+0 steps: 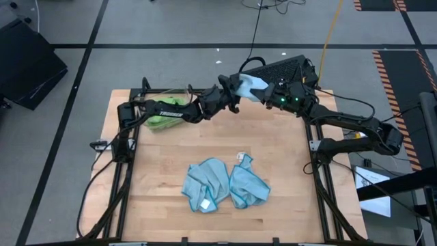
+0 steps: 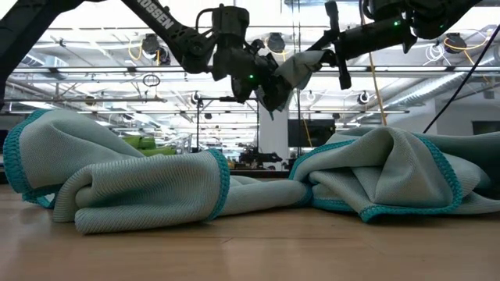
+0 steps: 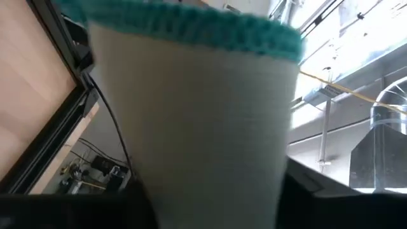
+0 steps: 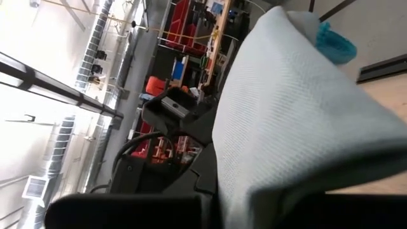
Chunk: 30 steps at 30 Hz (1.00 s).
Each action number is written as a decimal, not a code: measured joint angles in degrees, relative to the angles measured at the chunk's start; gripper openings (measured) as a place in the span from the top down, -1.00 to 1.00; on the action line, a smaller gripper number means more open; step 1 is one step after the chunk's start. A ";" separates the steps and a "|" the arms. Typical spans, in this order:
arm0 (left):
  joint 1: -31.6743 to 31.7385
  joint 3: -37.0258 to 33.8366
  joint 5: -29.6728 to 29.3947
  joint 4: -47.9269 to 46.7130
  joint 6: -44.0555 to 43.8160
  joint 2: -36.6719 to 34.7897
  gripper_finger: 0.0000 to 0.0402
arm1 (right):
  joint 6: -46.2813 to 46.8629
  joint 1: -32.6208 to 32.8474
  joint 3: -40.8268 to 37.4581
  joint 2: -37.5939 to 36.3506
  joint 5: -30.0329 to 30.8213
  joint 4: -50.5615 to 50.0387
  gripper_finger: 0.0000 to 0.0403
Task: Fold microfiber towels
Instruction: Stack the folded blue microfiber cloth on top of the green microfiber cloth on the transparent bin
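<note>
1. We see both arms raised over the far edge of the table [image 1: 171, 171], with a light blue towel [image 1: 250, 86] between them.
2. The right claw [image 1: 268, 93] is closed on that towel.
3. The left claw [image 1: 232, 92] meets the towel's other end; we cannot tell whether it has clamped.
4. Two blue towels [image 1: 225, 182] lie crumpled mid-table.
5. Green towels [image 1: 164, 113] sit in the bin [image 1: 179, 90] at the far left.

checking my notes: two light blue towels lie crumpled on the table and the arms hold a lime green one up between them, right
Not quite: the towel held up between the arms is light blue, not lime green, as the high view shows. Two light blue towels do lie crumpled on the table.
</note>
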 joint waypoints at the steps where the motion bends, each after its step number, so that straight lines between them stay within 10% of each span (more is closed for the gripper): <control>1: -0.02 0.00 -0.01 0.15 0.48 0.00 0.29 | 0.10 0.00 0.00 0.00 0.08 0.00 0.87; 8: 1.04 0.00 -0.07 5.90 9.38 0.00 0.90 | 0.12 -1.26 0.00 0.00 1.53 -0.10 0.52; 18: 5.13 0.00 -3.78 6.08 27.19 -5.05 0.93 | 3.10 -6.83 0.00 -0.12 -13.04 -3.86 -0.37; 30: 7.43 -0.40 -19.91 -34.91 45.85 -22.17 0.93 | 1.80 -10.65 0.00 -2.91 -21.27 -10.03 -0.58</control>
